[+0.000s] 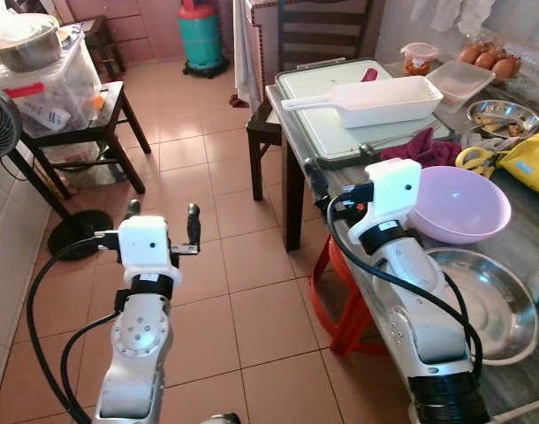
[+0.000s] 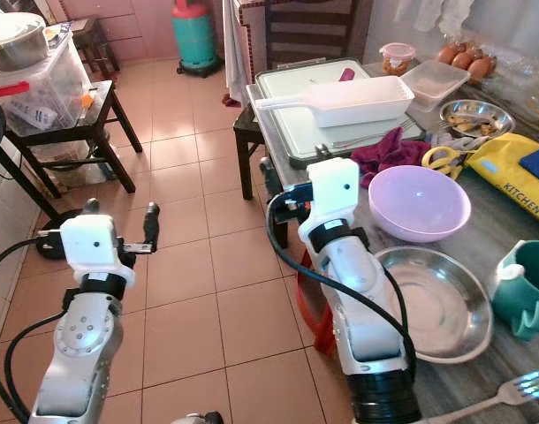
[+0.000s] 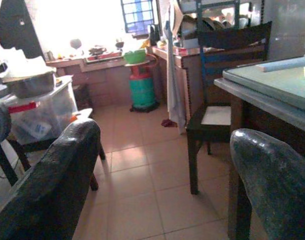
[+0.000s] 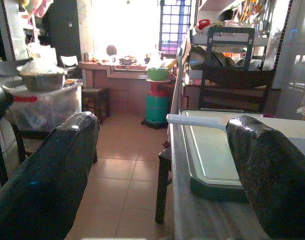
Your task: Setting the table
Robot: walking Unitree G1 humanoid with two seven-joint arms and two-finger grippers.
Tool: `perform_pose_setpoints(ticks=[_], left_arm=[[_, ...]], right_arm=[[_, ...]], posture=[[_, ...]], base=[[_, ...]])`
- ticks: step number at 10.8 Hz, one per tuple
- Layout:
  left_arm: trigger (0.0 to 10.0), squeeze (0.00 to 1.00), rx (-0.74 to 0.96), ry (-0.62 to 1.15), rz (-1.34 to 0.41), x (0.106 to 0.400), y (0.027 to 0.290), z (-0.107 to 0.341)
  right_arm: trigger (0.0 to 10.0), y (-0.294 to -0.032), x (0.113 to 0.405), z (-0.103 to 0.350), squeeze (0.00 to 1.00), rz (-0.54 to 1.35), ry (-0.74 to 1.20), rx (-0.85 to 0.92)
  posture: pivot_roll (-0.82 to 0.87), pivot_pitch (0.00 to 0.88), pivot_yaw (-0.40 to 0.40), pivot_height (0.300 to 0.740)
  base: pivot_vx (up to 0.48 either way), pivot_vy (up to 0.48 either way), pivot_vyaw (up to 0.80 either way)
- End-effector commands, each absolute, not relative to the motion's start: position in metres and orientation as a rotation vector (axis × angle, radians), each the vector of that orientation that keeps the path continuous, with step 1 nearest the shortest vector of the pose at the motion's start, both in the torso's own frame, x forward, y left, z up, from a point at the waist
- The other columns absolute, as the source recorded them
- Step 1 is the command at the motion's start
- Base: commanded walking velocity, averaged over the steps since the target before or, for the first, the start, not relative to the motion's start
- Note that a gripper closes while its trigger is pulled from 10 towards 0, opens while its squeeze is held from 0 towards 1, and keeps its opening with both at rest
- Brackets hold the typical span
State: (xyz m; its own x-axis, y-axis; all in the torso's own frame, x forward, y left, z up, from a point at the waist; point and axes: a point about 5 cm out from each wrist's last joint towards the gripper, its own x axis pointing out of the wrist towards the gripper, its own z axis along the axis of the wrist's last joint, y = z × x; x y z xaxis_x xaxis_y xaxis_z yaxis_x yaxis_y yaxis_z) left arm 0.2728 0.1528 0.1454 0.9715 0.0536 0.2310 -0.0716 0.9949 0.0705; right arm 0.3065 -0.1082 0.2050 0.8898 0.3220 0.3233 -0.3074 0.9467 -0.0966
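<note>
Partly hidden behind its wrist housing, the right hand (image 1: pixel 315 181) hangs released, like the left hand (image 1: pixel 162 221).

Floor (image 1: pixel 216 265) open ahead; table edge (image 1: pixel 292 132), chair (image 1: pixel 265 132) block rt; stool (image 1: pixel 93 132) lt.

glossy steel bowl (image 2: pixel 428 300); matt plastic bowl (image 2: pixel 420 203).
</note>
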Motion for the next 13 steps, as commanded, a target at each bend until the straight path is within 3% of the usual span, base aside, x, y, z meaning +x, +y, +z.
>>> perform_pose_setpoints(ticks=[1,13], left_arm=[[10.0,0.0,0.089,-0.206,0.083,0.272,0.159,0.142],[10.0,0.0,0.105,-0.144,0.065,0.277,0.157,0.124]], right_arm=[[10.0,-0.106,0.307,0.201,0.0,0.325,-0.324,-0.038],[10.0,-0.115,0.311,0.177,0.0,0.276,-0.22,0.021]], posture=[[-0.02,0.14,0.053,0.74],[-0.02,0.134,0.056,0.74]], base=[[0.0,0.27,0.0],[0.0,0.331,0.0]])
